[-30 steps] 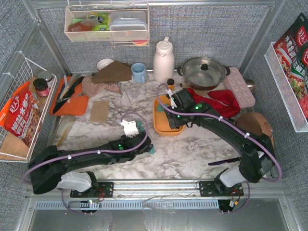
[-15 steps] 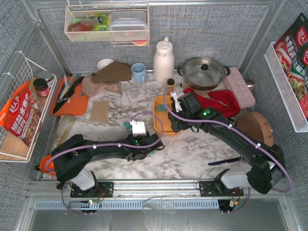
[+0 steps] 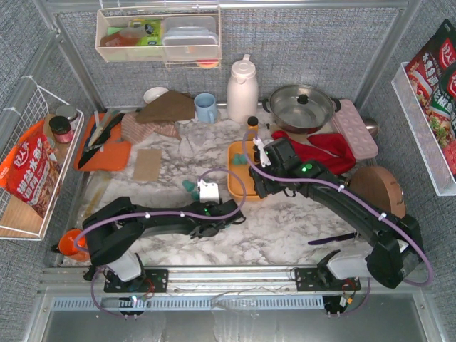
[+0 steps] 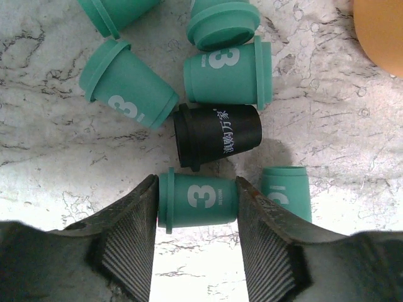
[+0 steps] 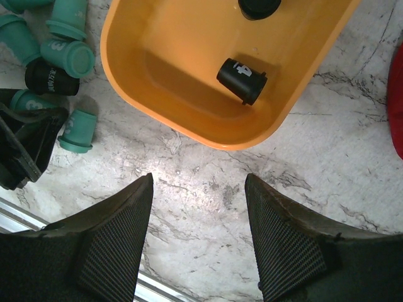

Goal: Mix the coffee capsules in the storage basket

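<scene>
Several teal-green coffee capsules (image 4: 129,85) and one black capsule (image 4: 217,134) lie loose on the marble left of the orange storage basket (image 5: 189,69). My left gripper (image 4: 197,189) is closing on a teal capsule (image 4: 198,200) that lies on its side on the table, both fingers touching it. In the top view the left gripper (image 3: 199,189) sits by the basket (image 3: 236,179). My right gripper (image 5: 198,182) is open and empty, above bare marble at the basket's near end. A black capsule (image 5: 243,80) lies inside the basket, and another shows at its far edge (image 5: 258,7).
Behind the basket stand a white kettle (image 3: 241,89), a blue mug (image 3: 206,107), a steel pot (image 3: 300,107) and a pink egg tray (image 3: 355,128). A red cloth (image 3: 320,149) lies to the right. An orange board with knives (image 3: 103,146) is at the left.
My left arm has come down to the loose capsules beside the basket. My right gripper has pulled back a little from over the basket. My left gripper has begun to close.
</scene>
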Controlling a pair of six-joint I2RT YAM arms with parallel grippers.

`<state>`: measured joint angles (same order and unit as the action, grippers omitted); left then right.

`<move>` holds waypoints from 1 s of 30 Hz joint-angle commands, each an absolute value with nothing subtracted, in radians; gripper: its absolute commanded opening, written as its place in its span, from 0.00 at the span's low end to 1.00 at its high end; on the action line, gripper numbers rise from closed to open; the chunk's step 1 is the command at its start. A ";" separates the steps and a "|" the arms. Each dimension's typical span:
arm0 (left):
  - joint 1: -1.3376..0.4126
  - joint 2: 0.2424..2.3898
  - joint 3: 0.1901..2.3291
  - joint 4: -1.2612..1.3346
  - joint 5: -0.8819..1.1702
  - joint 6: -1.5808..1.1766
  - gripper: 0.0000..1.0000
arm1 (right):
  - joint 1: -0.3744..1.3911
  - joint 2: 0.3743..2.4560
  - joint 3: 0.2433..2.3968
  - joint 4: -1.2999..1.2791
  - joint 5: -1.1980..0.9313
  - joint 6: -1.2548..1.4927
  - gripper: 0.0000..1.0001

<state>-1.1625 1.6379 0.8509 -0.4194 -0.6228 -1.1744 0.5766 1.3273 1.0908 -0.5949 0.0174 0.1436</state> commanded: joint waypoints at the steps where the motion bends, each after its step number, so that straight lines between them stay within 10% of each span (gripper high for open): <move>1: -1.163 1.624 0.844 -0.417 -0.612 -1.151 0.52 | 0.575 1.324 1.093 -0.588 0.006 0.141 0.65; 10: -1.164 1.495 0.822 -0.294 -0.611 -0.990 0.42 | 0.576 1.311 1.122 -0.620 -0.015 0.146 0.65; 30: -1.158 1.176 0.318 1.070 -0.185 0.279 0.43 | 0.656 1.202 1.225 -0.620 -0.233 0.251 0.65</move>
